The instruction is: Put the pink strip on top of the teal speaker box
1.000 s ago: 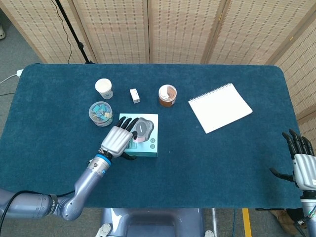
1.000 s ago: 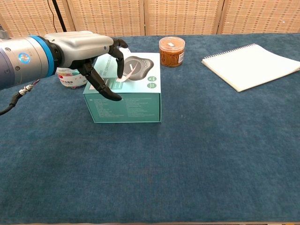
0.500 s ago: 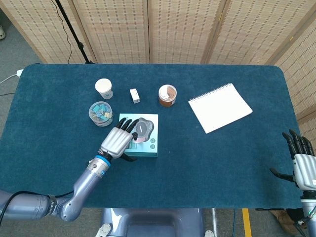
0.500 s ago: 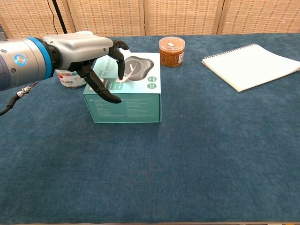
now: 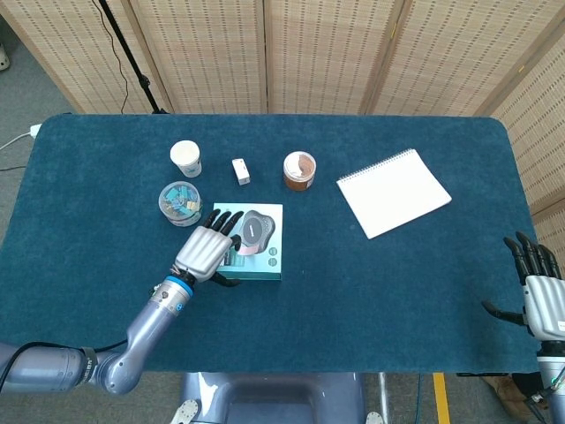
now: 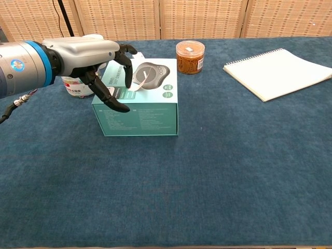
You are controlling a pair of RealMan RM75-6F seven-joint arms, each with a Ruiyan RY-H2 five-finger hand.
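On the blue-carpeted table (image 5: pixel 371 291), left of centre, sits the teal speaker box (image 6: pixel 150 109), and the pink strip (image 6: pixel 139 80) lies curved on its top face, over the printed speaker picture. Just beside the strip, the left hand (image 6: pixel 98 62) hovers over the box's left edge with its dark fingers (image 6: pixel 126 72) spread and pointing down at the lid; one fingertip stands next to the strip's left end, but whether it touches the strip I cannot tell. Nothing is gripped in that hand. At the table's near right corner the right hand (image 5: pixel 538 296) is well apart from everything, fingers loosely apart and holding nothing. Behind the box stand a tub of clips (image 5: pixel 179 202), a paper cup (image 5: pixel 185 158), a small white block (image 5: pixel 240 170) and a brown-filled jar (image 6: pixel 190 56); a spiral notebook (image 6: pixel 277 72) lies off to the right
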